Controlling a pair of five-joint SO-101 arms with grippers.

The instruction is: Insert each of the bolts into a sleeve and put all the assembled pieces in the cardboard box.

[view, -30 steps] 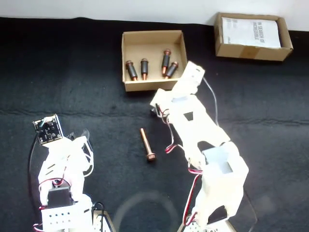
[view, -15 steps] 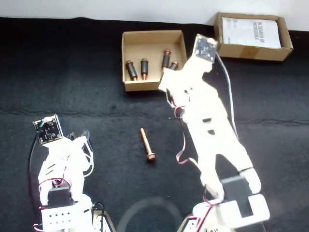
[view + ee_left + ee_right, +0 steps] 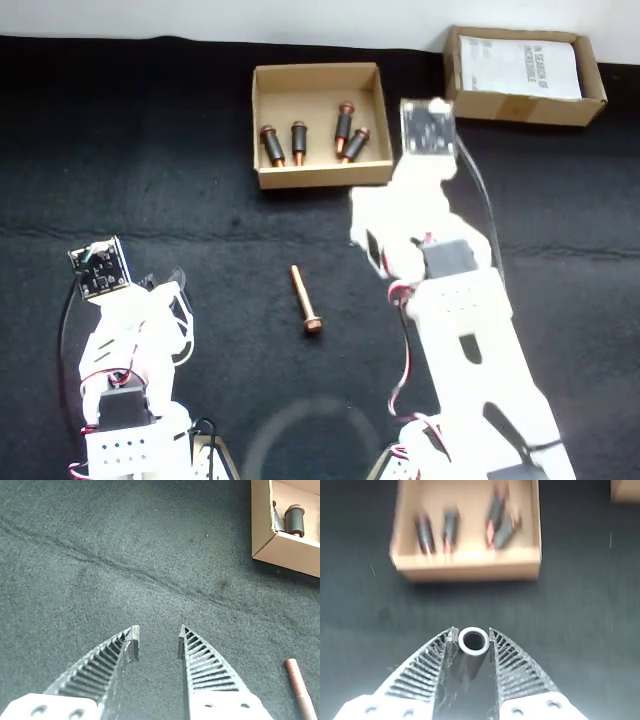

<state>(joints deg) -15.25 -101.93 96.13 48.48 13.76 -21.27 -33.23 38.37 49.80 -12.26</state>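
A loose copper bolt [image 3: 303,297] lies on the black cloth in the middle of the table; its threaded end [image 3: 300,685] shows beside my left gripper. My left gripper [image 3: 157,642] is open and holds nothing, hovering low over the cloth at the table's near left. My right gripper [image 3: 472,633] is shut on a dark grey sleeve [image 3: 471,652] whose open bore faces the camera. It is held short of the cardboard box [image 3: 465,567]. The box [image 3: 320,176] holds several bolts fitted in sleeves [image 3: 299,142].
A second cardboard box [image 3: 470,100] with a printed sheet in it stands at the back right. The right arm [image 3: 450,300] stretches from the near edge towards the boxes. A crease [image 3: 150,577] runs across the cloth.
The right arm has unfolded and swung right, its wrist ending up just right of the cardboard box. The left arm and the loose bolt have not moved.
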